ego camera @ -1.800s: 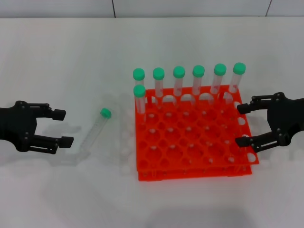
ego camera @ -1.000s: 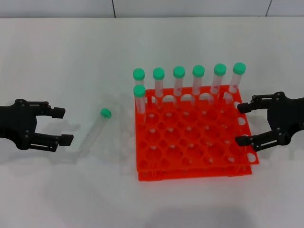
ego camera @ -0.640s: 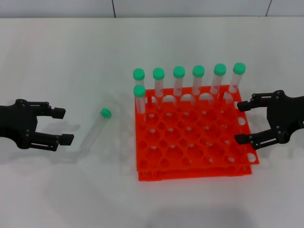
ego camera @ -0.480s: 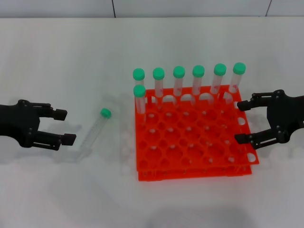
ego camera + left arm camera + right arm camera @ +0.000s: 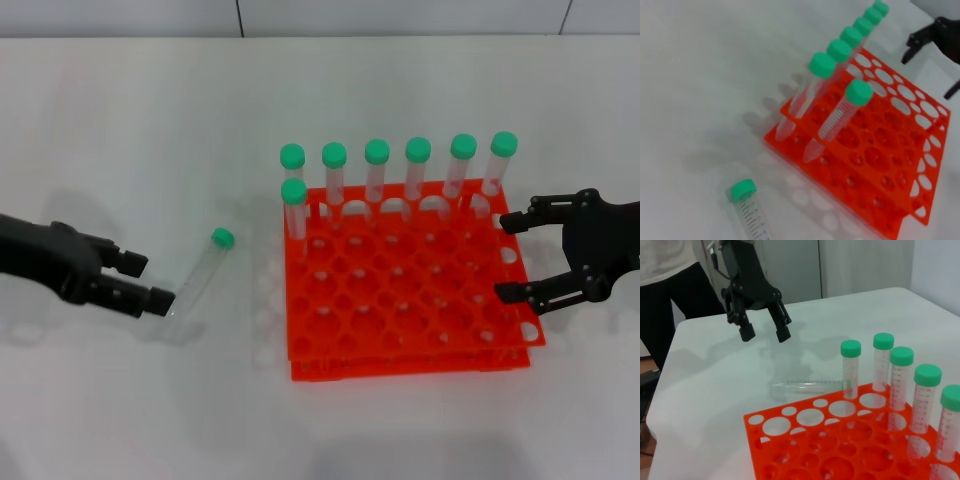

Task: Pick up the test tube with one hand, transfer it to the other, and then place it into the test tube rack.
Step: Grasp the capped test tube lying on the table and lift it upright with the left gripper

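Nothing is done yet: the test tube [image 5: 197,276] lies on the worktop [image 5: 150,130] beside the test tube rack [image 5: 405,290], the spread left hand [image 5: 147,282] at its base, right hand [image 5: 512,258] spread, waiting.

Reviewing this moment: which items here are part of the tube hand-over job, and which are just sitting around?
Part of the job:
- test tube, lying on the table beside the rack
- left gripper, open, at the tube's bottom end
- right gripper, open, at the rack's right side
- test tube rack

Just there:
- seven capped tubes already standing in the rack
- white table
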`<action>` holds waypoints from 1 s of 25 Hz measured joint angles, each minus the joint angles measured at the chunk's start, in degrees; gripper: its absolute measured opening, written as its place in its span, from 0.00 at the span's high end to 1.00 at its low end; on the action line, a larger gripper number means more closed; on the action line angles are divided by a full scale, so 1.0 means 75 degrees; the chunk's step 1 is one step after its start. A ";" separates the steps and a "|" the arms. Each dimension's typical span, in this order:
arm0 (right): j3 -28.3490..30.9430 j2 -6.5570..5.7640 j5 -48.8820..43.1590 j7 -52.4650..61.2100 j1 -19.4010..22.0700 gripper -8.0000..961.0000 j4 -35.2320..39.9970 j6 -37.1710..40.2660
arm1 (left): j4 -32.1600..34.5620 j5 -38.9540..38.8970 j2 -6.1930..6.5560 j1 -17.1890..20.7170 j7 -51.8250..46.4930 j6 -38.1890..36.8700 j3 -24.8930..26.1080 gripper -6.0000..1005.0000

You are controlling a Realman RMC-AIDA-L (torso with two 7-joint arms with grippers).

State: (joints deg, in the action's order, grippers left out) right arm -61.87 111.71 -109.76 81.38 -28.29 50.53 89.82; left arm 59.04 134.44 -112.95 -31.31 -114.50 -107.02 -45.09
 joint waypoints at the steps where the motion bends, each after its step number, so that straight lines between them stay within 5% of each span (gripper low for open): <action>1: 0.0000 0.0000 -0.0001 -0.0004 0.0000 0.09 0.0001 0.0000 | 0.0028 0.0031 0.0013 -0.0059 -0.0315 -0.0036 -0.0009 0.17; 15: -0.0042 0.0083 0.0001 -0.0018 -0.0098 0.09 0.0084 0.0001 | 0.0090 0.1768 0.0131 -0.0882 -0.3105 -0.0005 -0.0491 0.17; 25: -0.0070 0.0131 -0.0002 -0.0092 -0.0126 0.09 0.0084 0.0001 | -0.0313 0.2243 -0.0114 -0.1175 -0.3554 0.0687 -0.1176 0.17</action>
State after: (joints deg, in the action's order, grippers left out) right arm -62.40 112.69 -109.78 80.69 -29.24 51.16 89.83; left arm 56.69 151.26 -113.81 -40.12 -141.16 -101.86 -53.91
